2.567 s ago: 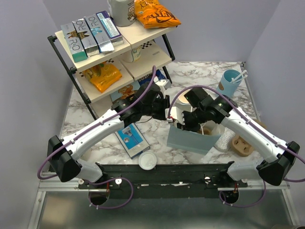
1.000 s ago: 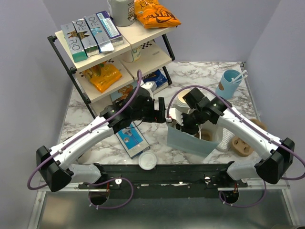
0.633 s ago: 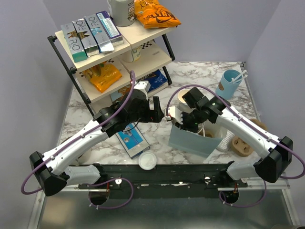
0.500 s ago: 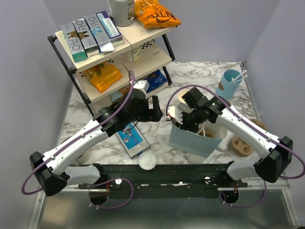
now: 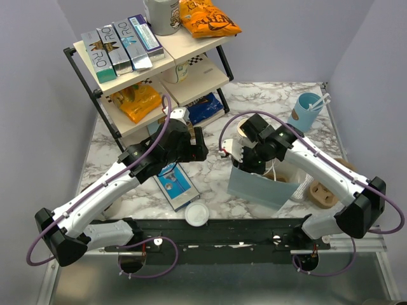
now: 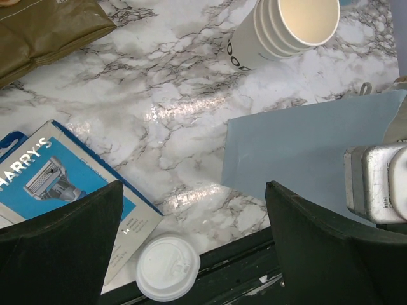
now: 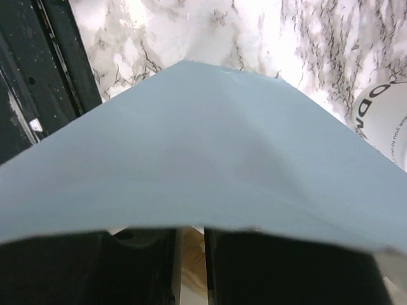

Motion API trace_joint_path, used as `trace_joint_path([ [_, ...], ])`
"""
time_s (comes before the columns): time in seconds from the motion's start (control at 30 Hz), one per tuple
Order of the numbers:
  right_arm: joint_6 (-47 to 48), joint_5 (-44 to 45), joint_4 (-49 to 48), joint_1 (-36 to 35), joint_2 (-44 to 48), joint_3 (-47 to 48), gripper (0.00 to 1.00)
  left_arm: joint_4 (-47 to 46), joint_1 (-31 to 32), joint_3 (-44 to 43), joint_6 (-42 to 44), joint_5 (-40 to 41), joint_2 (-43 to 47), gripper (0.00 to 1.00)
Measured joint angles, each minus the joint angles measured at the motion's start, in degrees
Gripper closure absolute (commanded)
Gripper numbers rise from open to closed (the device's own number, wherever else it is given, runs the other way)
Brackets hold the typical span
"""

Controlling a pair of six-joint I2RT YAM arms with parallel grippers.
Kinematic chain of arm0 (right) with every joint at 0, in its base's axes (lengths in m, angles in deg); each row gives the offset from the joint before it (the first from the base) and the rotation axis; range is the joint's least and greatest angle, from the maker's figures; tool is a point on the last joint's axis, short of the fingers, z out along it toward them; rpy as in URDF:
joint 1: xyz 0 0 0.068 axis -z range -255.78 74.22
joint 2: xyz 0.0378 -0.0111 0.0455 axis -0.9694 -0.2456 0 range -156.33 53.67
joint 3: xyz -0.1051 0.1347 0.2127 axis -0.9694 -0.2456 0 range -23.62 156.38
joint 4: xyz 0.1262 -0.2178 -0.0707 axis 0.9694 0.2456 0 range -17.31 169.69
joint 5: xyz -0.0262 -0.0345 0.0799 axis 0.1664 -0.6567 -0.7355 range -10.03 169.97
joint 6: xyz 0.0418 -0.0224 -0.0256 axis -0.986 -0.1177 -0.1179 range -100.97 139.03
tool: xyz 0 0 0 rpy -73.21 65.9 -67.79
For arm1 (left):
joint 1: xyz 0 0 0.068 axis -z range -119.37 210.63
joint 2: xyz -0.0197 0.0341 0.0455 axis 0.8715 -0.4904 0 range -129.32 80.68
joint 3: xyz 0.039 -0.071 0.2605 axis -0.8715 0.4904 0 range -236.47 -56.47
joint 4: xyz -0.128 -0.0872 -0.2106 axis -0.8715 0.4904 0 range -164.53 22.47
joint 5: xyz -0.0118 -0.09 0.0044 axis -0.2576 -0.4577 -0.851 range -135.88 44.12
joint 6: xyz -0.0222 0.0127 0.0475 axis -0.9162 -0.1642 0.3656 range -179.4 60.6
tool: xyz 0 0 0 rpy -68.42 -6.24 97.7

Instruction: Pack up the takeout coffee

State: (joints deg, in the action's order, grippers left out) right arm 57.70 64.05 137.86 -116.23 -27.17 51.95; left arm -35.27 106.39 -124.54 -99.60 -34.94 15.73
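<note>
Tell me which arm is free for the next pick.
Left. The left gripper hangs open and empty over the table; the right gripper is shut inside the blue paper bag.

Free passage: bare marble of the surface between the wide-open left pincer and the blue bag, and the strip along the far edge. Obstructions: shelf rack at the far-left corner; razor box and loose lid near the near edge; stacked cups just beyond the bag; blue tumbler at the far-right corner.
</note>
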Motion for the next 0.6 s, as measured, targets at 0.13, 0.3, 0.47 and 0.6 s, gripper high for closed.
trace_joint_path([
  [0.13,-0.70,1.53,1.38,-0.15,-0.61,0.98,0.99,0.07,-0.07,0.57,0.04,0.02,0.09,0.01],
  [0.3,-1.62,3.34,3.61,-0.50,-0.81,2.67,0.99,0.02,-0.28,0.83,0.11,0.00,0.09,0.01],
  [0.47,-2.89,4.63,5.18,-0.83,-1.40,3.58,0.99,-0.15,-0.31,1.14,0.31,0.00,0.09,0.01],
  [0.6,-4.09,5.64,5.70,-0.85,-2.16,3.78,0.99,-0.15,-0.33,1.20,0.55,0.00,0.09,0.01],
])
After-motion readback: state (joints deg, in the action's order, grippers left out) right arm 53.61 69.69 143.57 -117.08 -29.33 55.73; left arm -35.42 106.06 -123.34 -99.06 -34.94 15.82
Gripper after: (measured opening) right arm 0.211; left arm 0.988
